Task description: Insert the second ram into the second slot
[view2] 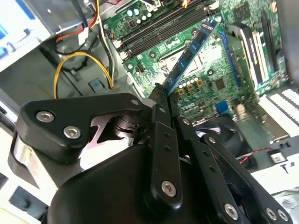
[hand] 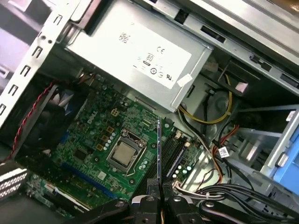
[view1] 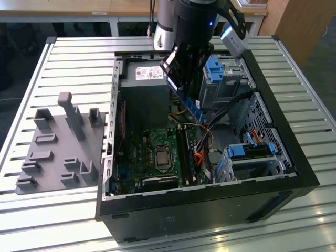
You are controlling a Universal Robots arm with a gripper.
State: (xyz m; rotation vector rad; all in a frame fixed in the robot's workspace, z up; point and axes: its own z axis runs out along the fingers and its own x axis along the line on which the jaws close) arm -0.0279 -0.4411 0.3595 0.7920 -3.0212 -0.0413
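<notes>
Second ram (view1: 193,107) is up in the air, not in the board yet. This looks like the carry-and-align stage, with the insertion itself not done. In the exterior view the gripper (view1: 185,85) hangs inside the open computer case (view1: 294,173), which lies on its side on the slatted table (view1: 68,58). The blue stick juts down from it towards the exterior view's right, above the motherboard (view1: 142,152) and near the power supply (view1: 147,92). The memory slots (view1: 186,152) lie below it and apart from it, beside the processor socket (view1: 161,157).

Over to the second wrist view. The fingers (view2: 161,126) are pinched shut on one end of the stick (view2: 191,51), and the rest of it reaches out away from them over the green board. The long dark memory slots (view2: 159,25) sit off to one side of its far end, and the stick runs at an angle to them — not parallel, by my reading.

First wrist view now. The stick (hand: 159,149) is seen edge-on, a thin line rising from between the closed fingers (hand: 150,196). The processor socket (hand: 124,151) is on one side of it and the memory slots (hand: 176,151) just on the other. Whether any slot is already filled, I cannot tell.

My call: seating it calls for the stick's long edge parallel to the second slot and square above it, then a straight, even push — with any tilt, one end could ride up on a latch.
</notes>
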